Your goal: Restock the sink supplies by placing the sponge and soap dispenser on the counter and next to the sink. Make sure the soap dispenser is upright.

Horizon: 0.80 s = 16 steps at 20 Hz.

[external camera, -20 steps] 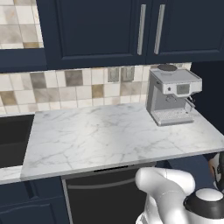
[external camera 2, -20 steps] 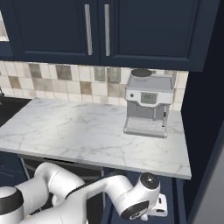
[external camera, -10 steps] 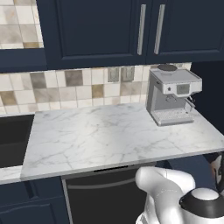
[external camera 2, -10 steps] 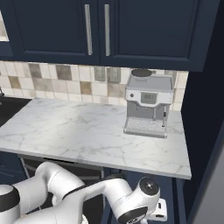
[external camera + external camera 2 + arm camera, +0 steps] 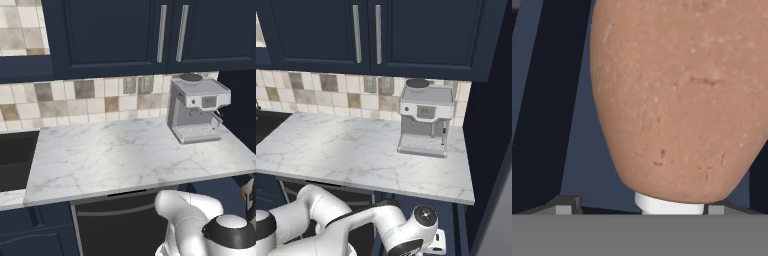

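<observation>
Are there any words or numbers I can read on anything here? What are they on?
None can be read.
Coffee machine: its small dark display shows pale marks, too blurred to read.
Soap dispenser: plain brownish-orange body, no label showing.
Wall outlets: no writing visible.

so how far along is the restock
nothing placed yet: the counter by the sink carries just the coffee machine. in hand: open fingers straddle the pump end of the soap dispenser, not closed. left: grip it, stand it upright by the sink, then the sponge.
</observation>
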### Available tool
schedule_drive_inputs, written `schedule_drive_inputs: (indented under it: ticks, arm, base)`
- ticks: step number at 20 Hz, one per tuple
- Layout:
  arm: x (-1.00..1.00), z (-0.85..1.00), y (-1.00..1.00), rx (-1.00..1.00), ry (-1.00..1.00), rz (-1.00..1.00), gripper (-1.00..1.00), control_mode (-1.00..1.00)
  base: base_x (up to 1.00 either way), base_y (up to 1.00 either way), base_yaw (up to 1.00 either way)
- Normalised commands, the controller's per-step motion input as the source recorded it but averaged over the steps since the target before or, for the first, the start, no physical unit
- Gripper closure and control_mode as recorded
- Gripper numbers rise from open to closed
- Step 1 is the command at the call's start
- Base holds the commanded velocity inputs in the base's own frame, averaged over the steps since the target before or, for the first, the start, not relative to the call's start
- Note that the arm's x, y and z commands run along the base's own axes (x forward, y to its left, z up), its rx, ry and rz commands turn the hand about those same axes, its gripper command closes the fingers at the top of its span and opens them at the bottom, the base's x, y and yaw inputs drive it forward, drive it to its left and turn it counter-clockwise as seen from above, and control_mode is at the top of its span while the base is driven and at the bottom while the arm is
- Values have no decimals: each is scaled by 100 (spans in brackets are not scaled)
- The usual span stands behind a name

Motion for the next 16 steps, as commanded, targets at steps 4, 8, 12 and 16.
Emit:
schedule_drive_inputs:
  ticks: [4, 8, 12, 16]
  arm:
    - [-18, 94, 8, -3, 0, 0, 100, -100]
    - [-2, 96, 34, -10, 0, 0, 100, -100]
    - [9, 60, 64, -8, 0, 9, 100, -100]
    - [16, 42, 69, -11, 0, 23, 100, -100]
  base:
    - [0, 0, 0]
    - [0, 0, 0]
    - [0, 0, 0]
    - [0, 0, 0]
